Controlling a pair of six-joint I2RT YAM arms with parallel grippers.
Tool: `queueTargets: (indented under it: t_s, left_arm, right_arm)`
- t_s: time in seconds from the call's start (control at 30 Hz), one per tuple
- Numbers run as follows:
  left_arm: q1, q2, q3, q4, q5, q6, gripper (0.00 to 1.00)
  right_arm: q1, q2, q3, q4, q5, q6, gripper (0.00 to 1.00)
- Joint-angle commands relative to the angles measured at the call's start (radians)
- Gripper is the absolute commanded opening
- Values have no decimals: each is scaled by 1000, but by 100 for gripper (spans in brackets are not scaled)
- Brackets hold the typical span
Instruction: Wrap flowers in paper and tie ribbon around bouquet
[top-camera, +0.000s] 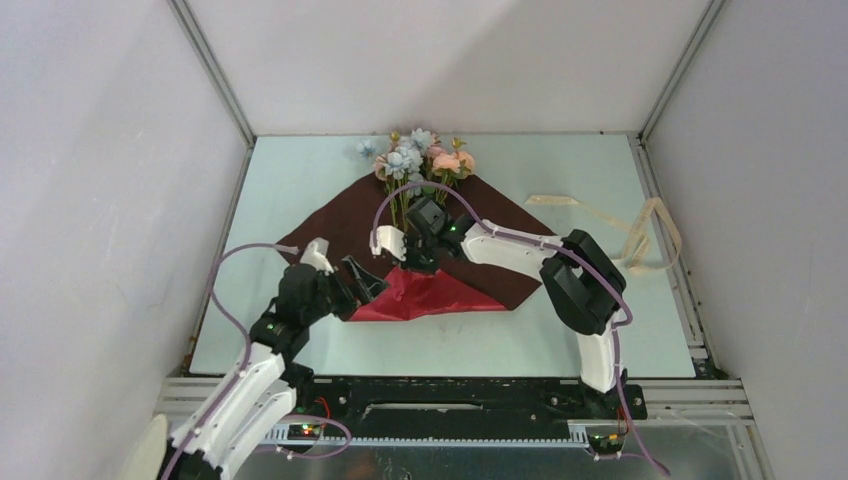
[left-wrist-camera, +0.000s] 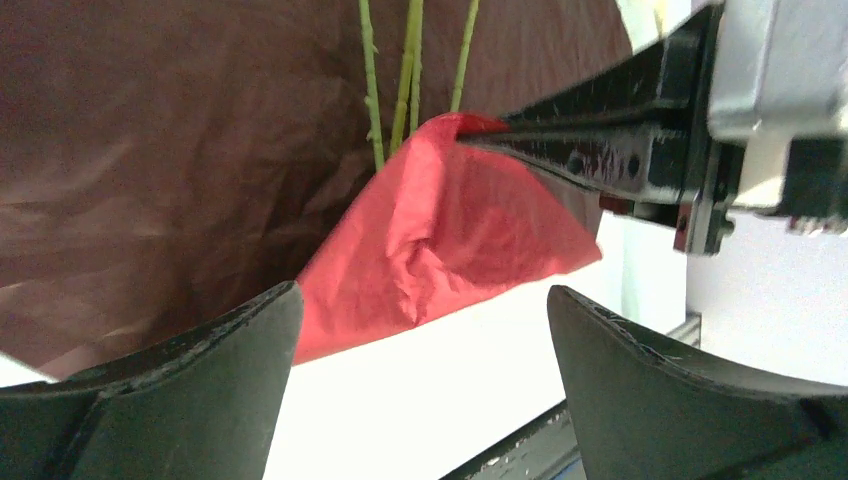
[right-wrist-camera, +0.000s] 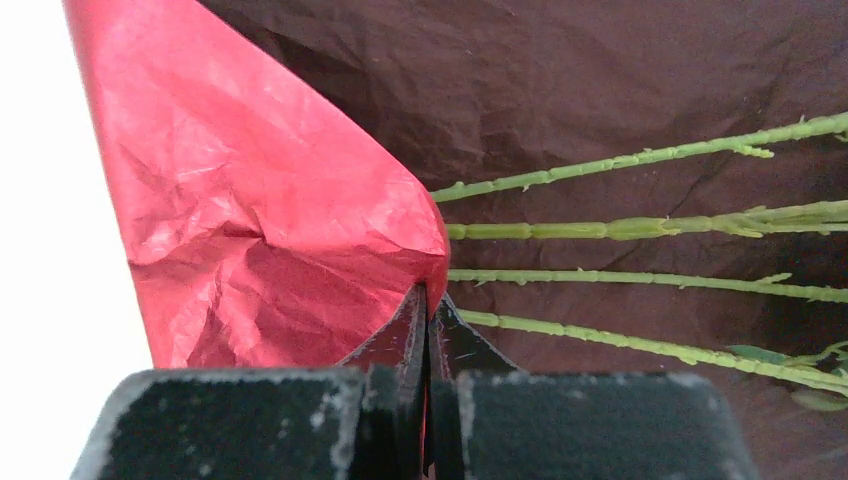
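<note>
Pale table (top-camera: 560, 340), white walls all round. Nearest in, the left gripper (top-camera: 367, 278) gapes wide, holding nothing, just beside the paper's (top-camera: 505, 250) folded-over red corner. The right gripper (right-wrist-camera: 428, 305) is clamped tight on that fold's peak, red face raised over brown. Its wrist view shows the flowers' (right-wrist-camera: 640, 228) green stems lying on the brown face. Overhead alone shows pink and blue heads past the far edge, with the ribbon (top-camera: 645, 235) looped far right.

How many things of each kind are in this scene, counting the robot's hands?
paper sheet: 1
ribbon: 1
flower bunch: 1
robot hands: 2 (left hand, right hand)
Total: 5
</note>
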Motion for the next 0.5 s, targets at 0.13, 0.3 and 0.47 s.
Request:
queueTargets:
  t_s: [0.13,0.3,0.47]
  left_arm:
    - [-10,181,-68,305,183,12,95]
    - [-13,262,-113,394,202,-15,88]
    - [-15,345,-119,436,172,-15,80]
  right_arm:
    - [-67,74,69,89,-86,63,0]
    - [-74,96,70,128,-139,71,7]
    - [-73,117,69,147,-127,80,7]
